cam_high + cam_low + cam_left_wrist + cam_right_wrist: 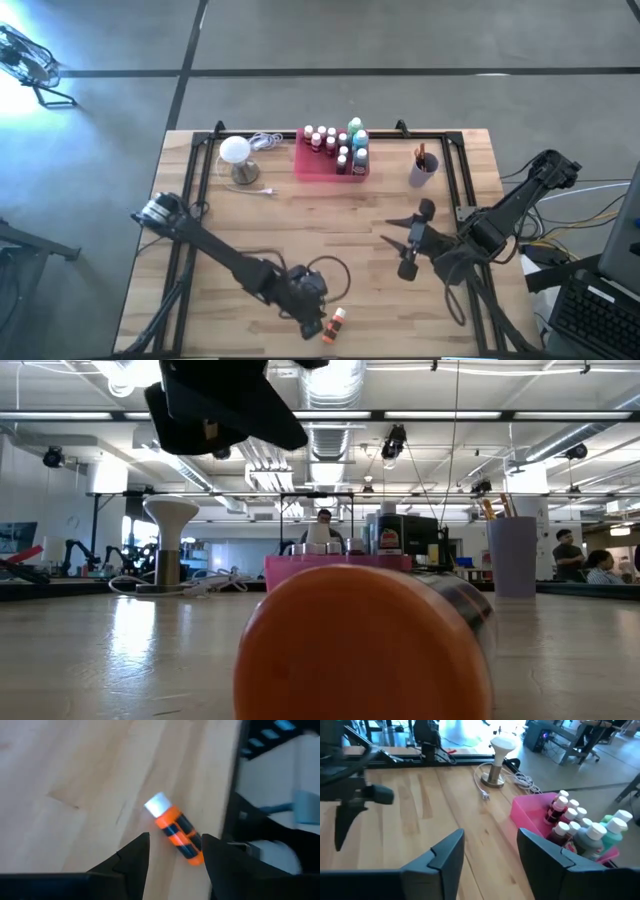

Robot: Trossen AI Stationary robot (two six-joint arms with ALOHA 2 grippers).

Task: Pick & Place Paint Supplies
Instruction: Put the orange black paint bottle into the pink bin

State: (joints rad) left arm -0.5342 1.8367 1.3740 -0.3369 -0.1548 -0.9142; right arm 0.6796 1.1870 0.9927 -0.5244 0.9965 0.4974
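Note:
An orange bottle with a white cap point(175, 832) lies on its side on the wood near the table's front edge point(334, 324); its round base fills the low view point(360, 650). My left gripper point(318, 314) hangs open well above the table, a little left of the bottle, touching nothing. My right gripper point(392, 232) stands open above the table's right middle, with nothing between its fingers point(490, 852). Several white-capped bottles, with green and blue ones among them, stand in the pink tray point(318, 168) at the far middle.
A white globe lamp point(237, 154) with its cord stands at the far left. A purple cup point(423, 170) holding brushes stands at the far right. A dark frame runs along the table's edges. Bare wood lies between the tray and the two grippers.

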